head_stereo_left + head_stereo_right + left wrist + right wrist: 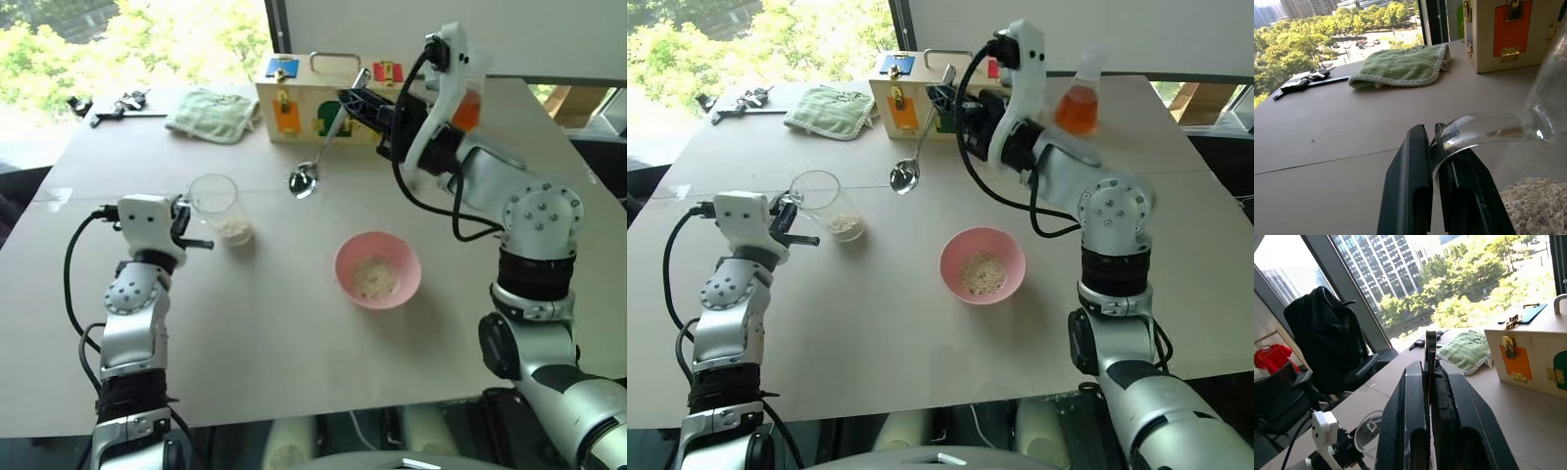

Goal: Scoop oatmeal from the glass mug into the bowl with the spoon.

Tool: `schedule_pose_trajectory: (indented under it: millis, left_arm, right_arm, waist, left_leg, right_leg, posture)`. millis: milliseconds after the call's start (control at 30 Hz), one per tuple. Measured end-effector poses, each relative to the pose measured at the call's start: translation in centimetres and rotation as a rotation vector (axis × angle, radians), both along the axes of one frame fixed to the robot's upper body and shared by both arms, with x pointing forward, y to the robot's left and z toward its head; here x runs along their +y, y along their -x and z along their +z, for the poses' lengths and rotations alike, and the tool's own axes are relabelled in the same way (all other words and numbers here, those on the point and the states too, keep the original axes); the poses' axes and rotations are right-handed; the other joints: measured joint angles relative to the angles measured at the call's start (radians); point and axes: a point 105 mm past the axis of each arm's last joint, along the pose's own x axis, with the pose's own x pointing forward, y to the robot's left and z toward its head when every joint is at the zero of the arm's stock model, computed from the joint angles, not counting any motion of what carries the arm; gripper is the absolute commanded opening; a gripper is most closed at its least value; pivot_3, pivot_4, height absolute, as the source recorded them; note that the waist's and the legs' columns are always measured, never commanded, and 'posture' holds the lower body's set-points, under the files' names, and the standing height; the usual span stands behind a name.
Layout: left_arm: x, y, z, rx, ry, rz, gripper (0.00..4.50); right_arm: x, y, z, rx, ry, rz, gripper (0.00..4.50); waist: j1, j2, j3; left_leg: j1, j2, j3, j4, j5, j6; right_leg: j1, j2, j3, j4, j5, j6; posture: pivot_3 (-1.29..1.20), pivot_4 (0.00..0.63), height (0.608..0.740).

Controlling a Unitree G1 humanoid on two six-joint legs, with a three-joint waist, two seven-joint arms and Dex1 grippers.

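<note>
Oatmeal on beige table; left gripper pinches mug, right gripper spoon.

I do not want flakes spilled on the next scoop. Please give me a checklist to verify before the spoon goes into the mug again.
1. Left gripper shut on the glass mug handle: ok.
2. Glass mug upright on the table: ok.
3. Right gripper shut on the spoon handle: ok.
4. Spoon empty, hanging above the table between mug and wooden box: ok.
5. Oatmeal left in the mug to scoop: ok, a small heap at the bottom.
6. Bowl upright and apart from the mug, some flakes already inside: ok.
</note>
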Motion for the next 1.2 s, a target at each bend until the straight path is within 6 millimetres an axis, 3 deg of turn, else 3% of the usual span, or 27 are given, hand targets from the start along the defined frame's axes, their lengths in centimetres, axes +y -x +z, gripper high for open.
schedule_pose_trajectory:
  millis: [167, 333, 367, 567, 800, 1000, 1200]
  left_arm:
    - [-5.8, -1.6, 0.0, 0.068, 0.023, -0.190, 0.06]
    - [-8.5, -2.2, 0.2, 0.099, 0.001, -0.290, 0.06]
    - [-9.0, -2.5, 0.3, 0.102, -0.011, -0.311, 0.06]
    - [-9.6, -3.1, 0.5, 0.107, -0.039, -0.370, 0.06]
    - [-10.2, -3.4, 1.1, 0.079, -0.109, -0.432, 0.06]
    - [-10.8, -3.4, 1.5, 0.042, -0.174, -0.480, 0.06]
    - [-11.1, -3.2, 1.6, 0.013, -0.230, -0.505, 0.06]
  right_arm:
    - [1.9, 0.7, 1.2, -0.143, 0.061, 0.040, 0.00]
    - [2.9, 1.0, 0.6, -0.212, 0.140, 0.060, 0.00]
    - [2.7, 0.8, -0.2, -0.273, 0.239, 0.035, 0.00]
    - [3.0, 0.6, -5.7, -0.336, 0.515, 0.071, 0.00]
    - [3.3, 0.8, -7.2, -0.307, 0.548, 0.102, 0.00]
    - [3.3, 0.6, -8.4, -0.154, 0.520, 0.109, 0.00]
    - [2.2, -0.7, -8.8, 0.100, 0.355, 0.027, 0.00]
  waist:
    - [-0.002, 0.000, 0.000]
    - [-0.007, 0.000, 0.001]
    - [-0.004, -0.001, 0.001]
    - [-0.004, -0.001, 0.001]
    - [-0.002, -0.001, 0.001]
    - [-0.002, -0.001, 0.001]
    - [-0.002, -0.001, 0.001]
  left_leg:
    - [-0.001, -0.001, -0.001, 0.000, 0.000, 0.000]
    - [-0.002, -0.001, -0.001, 0.000, 0.000, -0.001]
    - [-0.002, -0.001, -0.001, 0.000, 0.000, -0.001]
    - [-0.006, -0.001, -0.002, 0.002, 0.001, -0.001]
    - [-0.011, -0.001, -0.001, 0.004, 0.001, -0.002]
    - [-0.011, -0.001, -0.001, 0.005, 0.002, -0.002]
    - [-0.011, -0.001, -0.001, 0.005, 0.002, -0.002]
  right_leg:
    - [0.000, 0.001, -0.001, 0.000, 0.000, 0.000]
    - [-0.001, 0.001, -0.001, -0.001, 0.000, 0.000]
    - [-0.001, 0.002, -0.002, -0.002, 0.000, 0.000]
    - [-0.003, 0.002, -0.003, -0.002, 0.000, 0.000]
    - [-0.006, 0.002, -0.007, -0.001, 0.000, 0.000]
    - [-0.006, 0.002, -0.007, 0.000, 0.000, 0.000]
    - [-0.006, 0.002, -0.007, 0.001, 0.000, 0.000]
  posture:
    - [0.00, 0.150, 0.740]
    - [0.00, 0.150, 0.740]
    - [0.00, 0.150, 0.740]
    - [0.00, 0.150, 0.740]
    - [0.00, 0.150, 0.740]
    - [0.00, 0.150, 0.740]
    - [0.00, 0.150, 0.740]
